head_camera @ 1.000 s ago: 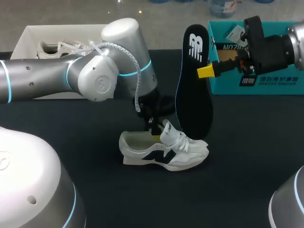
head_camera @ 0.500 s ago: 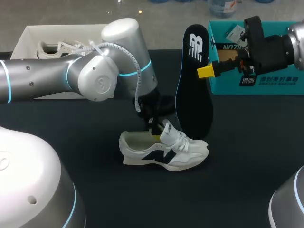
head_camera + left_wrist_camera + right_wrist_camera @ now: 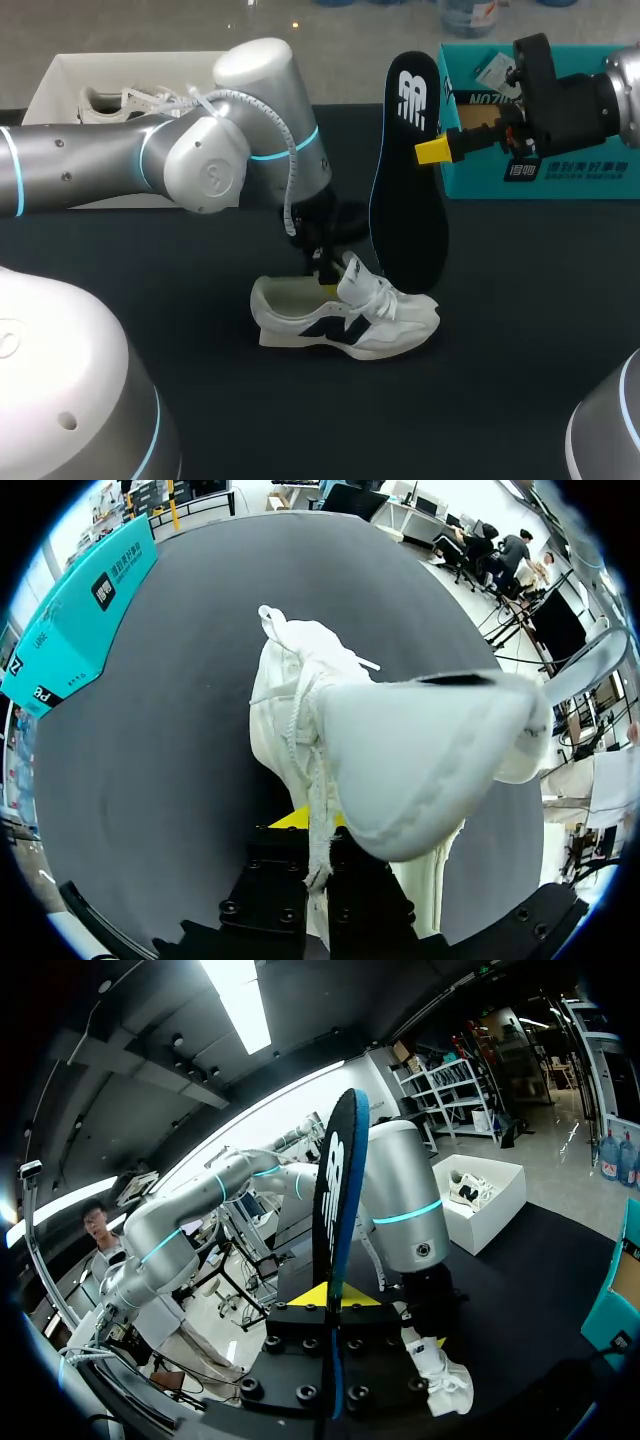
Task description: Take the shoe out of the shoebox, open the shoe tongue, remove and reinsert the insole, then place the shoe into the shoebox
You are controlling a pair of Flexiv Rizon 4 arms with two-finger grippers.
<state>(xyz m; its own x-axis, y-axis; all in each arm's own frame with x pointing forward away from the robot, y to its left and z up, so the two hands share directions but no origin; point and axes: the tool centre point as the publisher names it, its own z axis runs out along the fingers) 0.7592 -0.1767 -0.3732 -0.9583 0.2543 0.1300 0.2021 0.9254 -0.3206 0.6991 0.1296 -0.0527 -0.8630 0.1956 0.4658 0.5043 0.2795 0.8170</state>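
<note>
Our shoe (image 3: 345,320) stands on its sole near the middle of the black table (image 3: 520,330), outside both boxes, with its heel toward our left side and its toe toward our right. Our left gripper (image 3: 325,265) comes down over the shoe's opening, and in the left wrist view its fingers sit narrowly together, pinching the far side wall of the opening, with the tongue standing free beside them. The body of the shoe (image 3: 300,700) runs ahead of the left gripper (image 3: 318,830). Our right gripper (image 3: 432,150) clamps the dark insole (image 3: 408,200) by its edge and holds it upright in the air, the logo end on top and the other end hanging just by the shoe's toe; we cannot tell whether they touch. In the right wrist view the insole (image 3: 335,1190) rises edge-on from between the fingers of the right gripper (image 3: 335,1300). A white shoebox (image 3: 60,85) with a second shoe (image 3: 120,100) inside sits at the far left of the table. A teal box (image 3: 540,175) sits at the far right, behind our right gripper.
</note>
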